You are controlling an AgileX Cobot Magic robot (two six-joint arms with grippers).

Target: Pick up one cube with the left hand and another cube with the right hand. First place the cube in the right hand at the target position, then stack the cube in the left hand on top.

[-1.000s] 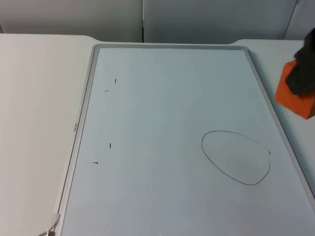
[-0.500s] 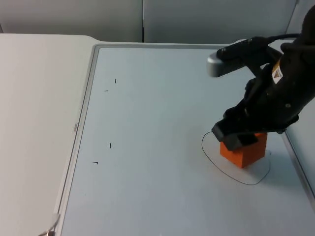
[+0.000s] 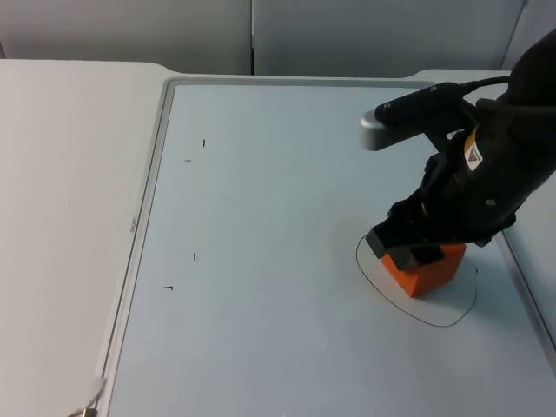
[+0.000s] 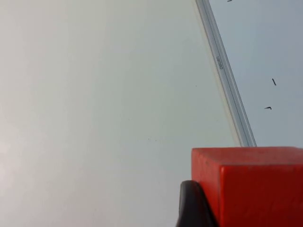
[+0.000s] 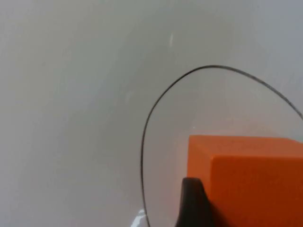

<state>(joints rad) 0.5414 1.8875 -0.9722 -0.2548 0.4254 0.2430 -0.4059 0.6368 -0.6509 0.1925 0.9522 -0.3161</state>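
Note:
My right gripper (image 3: 419,254) is shut on an orange cube (image 3: 432,271), held inside the drawn oval (image 3: 436,323) on the whiteboard. I cannot tell whether the cube touches the board. The right wrist view has the same orange cube (image 5: 251,175) beside a black fingertip (image 5: 194,203), with the oval line (image 5: 156,101) curving round it. My left gripper (image 4: 246,213) is shut on a red cube (image 4: 255,179), with one fingertip (image 4: 193,208) against its side. It hangs over the white table, just outside the board's left frame (image 4: 227,80).
The whiteboard's grey frame (image 3: 152,174) runs down the left side, with a few small black marks (image 3: 195,256) on the board. White table top (image 3: 69,217) lies to the left of it, and the grey partition wall (image 3: 252,35) stands behind.
The right arm came in from the right edge with the orange cube, swung over the oval, then shifted it slightly left and down inside it.

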